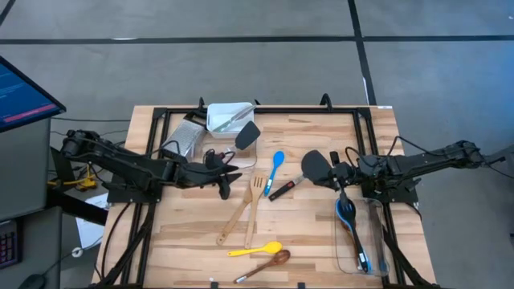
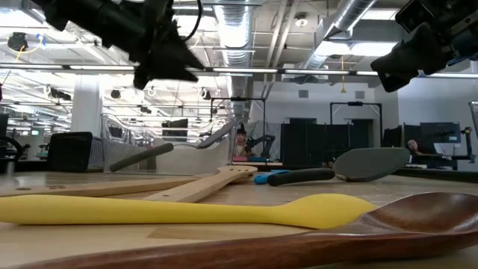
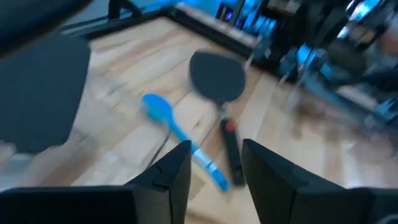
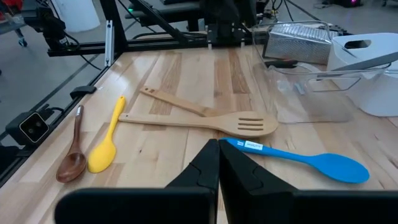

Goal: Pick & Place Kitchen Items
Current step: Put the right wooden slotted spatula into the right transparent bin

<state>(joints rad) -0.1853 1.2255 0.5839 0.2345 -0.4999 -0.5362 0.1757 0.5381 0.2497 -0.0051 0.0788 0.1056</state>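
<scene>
We get the left wrist view smeared: blue spoon (image 3: 180,134) and black spatula (image 3: 217,78) readable just ahead of the left gripper (image 3: 214,165), the clutter beyond them isn't. In the low view the dark wooden spoon (image 2: 299,235) runs off the edges. Contents of the clear tub (image 1: 361,241) under the right gripper (image 1: 336,177) include a blue utensil and a black one.

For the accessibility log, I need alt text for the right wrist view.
Past the shut right gripper, a blue spoon, a wooden slotted turner, a wooden spoon, a yellow spoon and a dark wooden spoon lie on the wooden table.
</scene>
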